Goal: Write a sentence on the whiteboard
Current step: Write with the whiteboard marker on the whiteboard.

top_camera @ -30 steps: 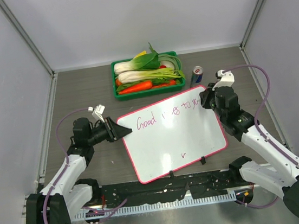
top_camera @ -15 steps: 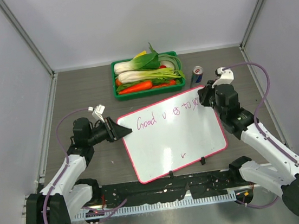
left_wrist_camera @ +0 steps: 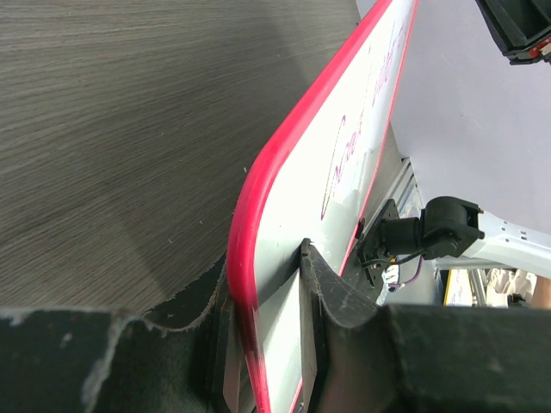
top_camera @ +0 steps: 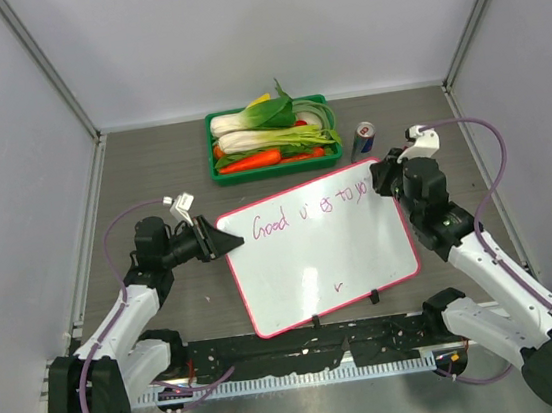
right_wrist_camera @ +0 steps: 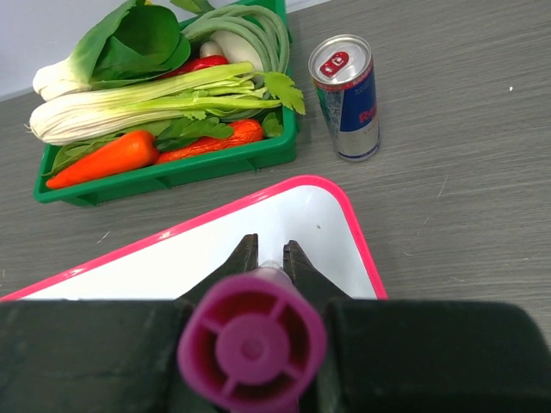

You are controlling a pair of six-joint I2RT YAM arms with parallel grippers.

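Note:
The whiteboard (top_camera: 313,257), white with a pink-red frame, lies tilted on the table. A magenta sentence (top_camera: 302,213) runs along its top, reading "Good v es to yo"; its end is hidden under my right gripper. My left gripper (top_camera: 222,243) is shut on the board's left edge; in the left wrist view its fingers (left_wrist_camera: 331,288) pinch the red frame (left_wrist_camera: 258,224). My right gripper (top_camera: 386,179) hovers over the board's top right corner (right_wrist_camera: 340,224), shut on a magenta marker (right_wrist_camera: 252,344) pointing down at the board.
A green tray (top_camera: 273,164) of vegetables stands behind the board, with a drink can (top_camera: 363,138) to its right. A small purple tick (top_camera: 338,284) and two black clips (top_camera: 375,295) sit near the board's front edge. Walls close in both sides.
My right gripper has risen a little. The left gripper and the board have stayed put.

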